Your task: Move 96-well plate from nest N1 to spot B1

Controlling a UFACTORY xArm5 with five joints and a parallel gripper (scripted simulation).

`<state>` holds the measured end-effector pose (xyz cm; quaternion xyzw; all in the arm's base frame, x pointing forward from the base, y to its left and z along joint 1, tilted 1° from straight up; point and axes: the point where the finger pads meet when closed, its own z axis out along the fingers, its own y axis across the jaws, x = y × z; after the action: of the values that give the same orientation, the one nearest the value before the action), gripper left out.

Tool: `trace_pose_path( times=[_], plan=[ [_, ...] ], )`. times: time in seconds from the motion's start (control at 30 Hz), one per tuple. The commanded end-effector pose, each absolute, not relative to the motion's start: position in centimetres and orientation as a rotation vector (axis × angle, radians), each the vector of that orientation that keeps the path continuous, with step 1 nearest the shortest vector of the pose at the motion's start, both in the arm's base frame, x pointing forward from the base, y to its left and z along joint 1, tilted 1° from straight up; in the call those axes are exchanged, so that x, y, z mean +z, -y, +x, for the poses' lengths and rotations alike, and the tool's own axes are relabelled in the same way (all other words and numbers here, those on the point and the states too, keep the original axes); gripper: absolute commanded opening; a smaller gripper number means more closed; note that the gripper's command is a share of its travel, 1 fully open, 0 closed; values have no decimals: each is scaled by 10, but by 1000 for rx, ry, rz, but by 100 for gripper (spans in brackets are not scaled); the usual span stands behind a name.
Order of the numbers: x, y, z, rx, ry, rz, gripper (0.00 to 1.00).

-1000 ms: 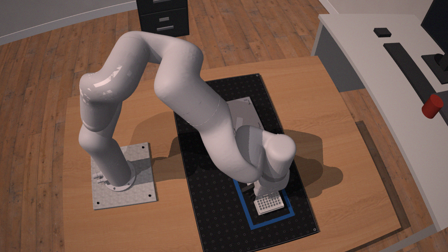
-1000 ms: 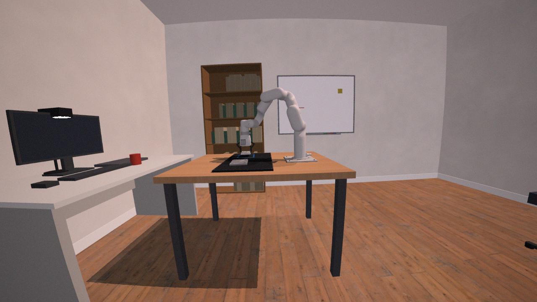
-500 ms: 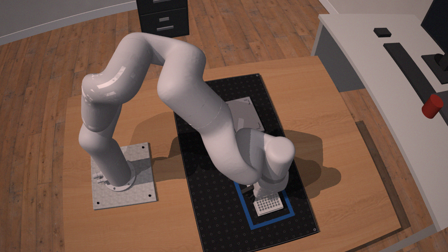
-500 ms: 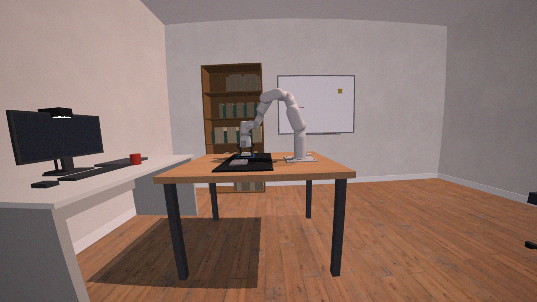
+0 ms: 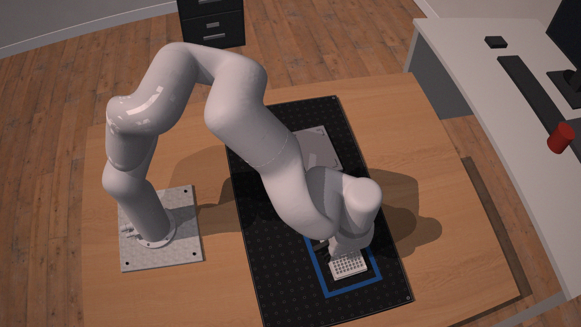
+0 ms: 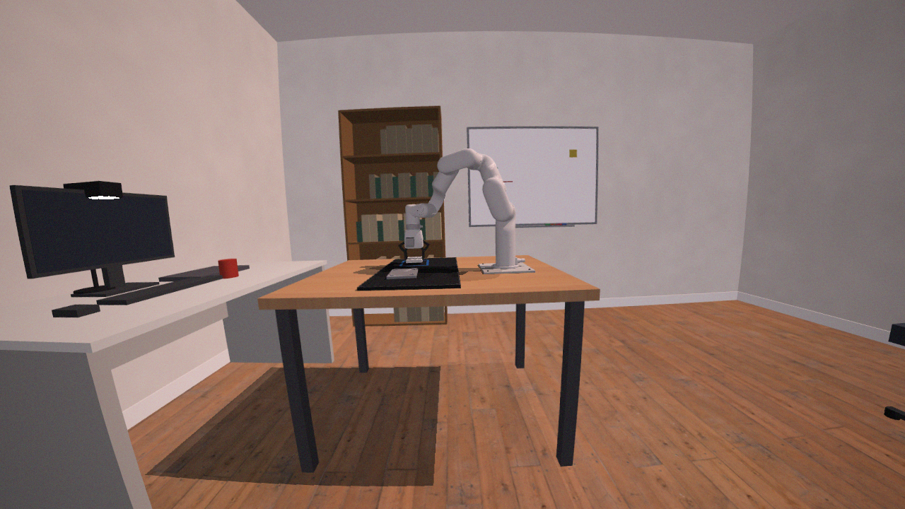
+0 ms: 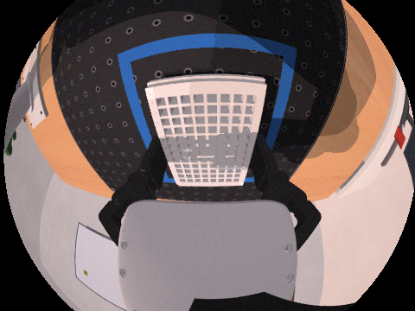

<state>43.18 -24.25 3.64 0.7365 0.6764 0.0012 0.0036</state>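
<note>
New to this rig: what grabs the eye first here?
The big pale arm arching from its base plate over the black deck. At its tip the gripper is shut on the white 96-well plate, held over the blue taped outline. Behind the arm, the grey nest sits vacated.

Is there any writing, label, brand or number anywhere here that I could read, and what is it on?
None can be read.
Book spines on the bookshelf: plain blocks, no titles visible.
Whiteboard: only a small yellow square and a short red mark, no words.
Plate in the hand, blue outline, black mat, monitor, red cup: no text visible.
</note>
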Motion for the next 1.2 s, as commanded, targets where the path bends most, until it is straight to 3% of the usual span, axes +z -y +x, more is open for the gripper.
trace_pose_path(
  times=[0.0, 1.17],
  plan=[
    [38, 243, 433, 6, -2117, 2306, 0],
    [33, 243, 433, 6, -2117, 2306, 0]
  ],
)
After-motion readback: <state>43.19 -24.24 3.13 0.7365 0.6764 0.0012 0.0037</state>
